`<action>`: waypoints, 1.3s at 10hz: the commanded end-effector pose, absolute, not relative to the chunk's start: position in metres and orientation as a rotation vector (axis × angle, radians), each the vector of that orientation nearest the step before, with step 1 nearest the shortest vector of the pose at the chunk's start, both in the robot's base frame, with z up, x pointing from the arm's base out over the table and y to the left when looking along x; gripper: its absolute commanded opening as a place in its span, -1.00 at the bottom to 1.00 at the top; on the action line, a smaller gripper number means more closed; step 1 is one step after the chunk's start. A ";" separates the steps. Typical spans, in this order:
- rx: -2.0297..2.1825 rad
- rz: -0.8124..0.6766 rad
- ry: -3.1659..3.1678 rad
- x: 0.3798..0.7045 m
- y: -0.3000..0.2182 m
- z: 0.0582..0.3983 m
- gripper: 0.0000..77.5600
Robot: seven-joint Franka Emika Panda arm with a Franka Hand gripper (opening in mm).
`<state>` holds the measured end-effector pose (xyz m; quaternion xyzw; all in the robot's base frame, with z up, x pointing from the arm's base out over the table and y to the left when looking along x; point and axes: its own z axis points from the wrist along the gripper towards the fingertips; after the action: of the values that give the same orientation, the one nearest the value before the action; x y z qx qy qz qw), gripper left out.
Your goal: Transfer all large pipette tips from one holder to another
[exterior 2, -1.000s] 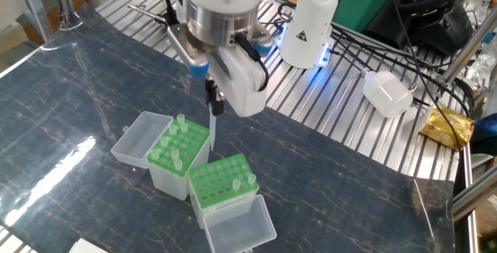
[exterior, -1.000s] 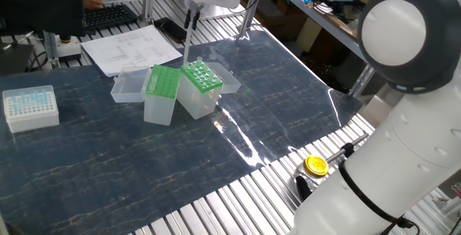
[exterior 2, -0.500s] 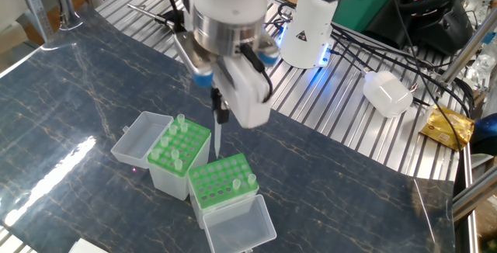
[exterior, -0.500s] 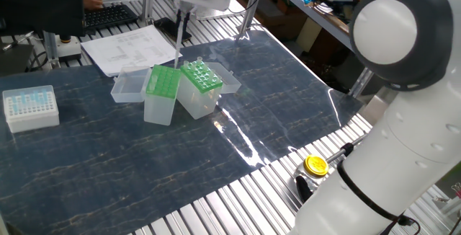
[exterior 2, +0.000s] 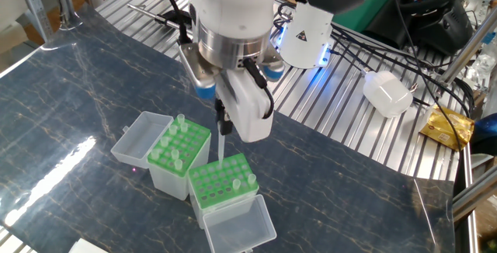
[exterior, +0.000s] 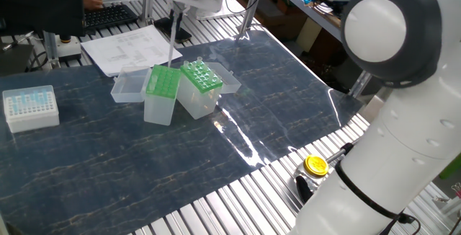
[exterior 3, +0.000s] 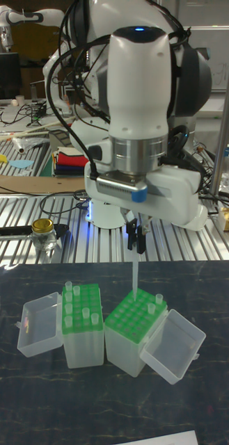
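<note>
Dark marbled tabletop [exterior 2: 70,98]; gripper [exterior 3: 134,240] clenched on pipette tip [exterior 3: 133,274], hanging upright beneath its jaws for insertion

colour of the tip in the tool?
Translucent whitish. The pipette tip hangs from the tool; clearest in the tall fixed view.

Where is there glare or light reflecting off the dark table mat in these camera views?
One fixed view: a bright streak crosses the mat right of the boxes. The other fixed view: pale reflections at the mat's left edge. Tall fixed view: no strong glare.
</note>
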<state>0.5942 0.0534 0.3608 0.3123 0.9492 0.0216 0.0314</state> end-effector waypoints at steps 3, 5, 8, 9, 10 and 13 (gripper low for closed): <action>1.006 0.083 2.896 0.603 0.062 0.355 -0.94; 1.018 0.087 2.890 0.605 0.064 0.353 -0.94; 1.035 0.097 2.884 0.608 0.066 0.350 -0.94; 1.042 0.099 2.878 0.609 0.068 0.348 -0.94; 1.046 0.100 2.874 0.610 0.069 0.346 -0.94; 1.050 0.116 2.872 0.613 0.070 0.343 -0.94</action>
<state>0.6121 0.0701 0.3417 0.3428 0.9379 0.0370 0.0390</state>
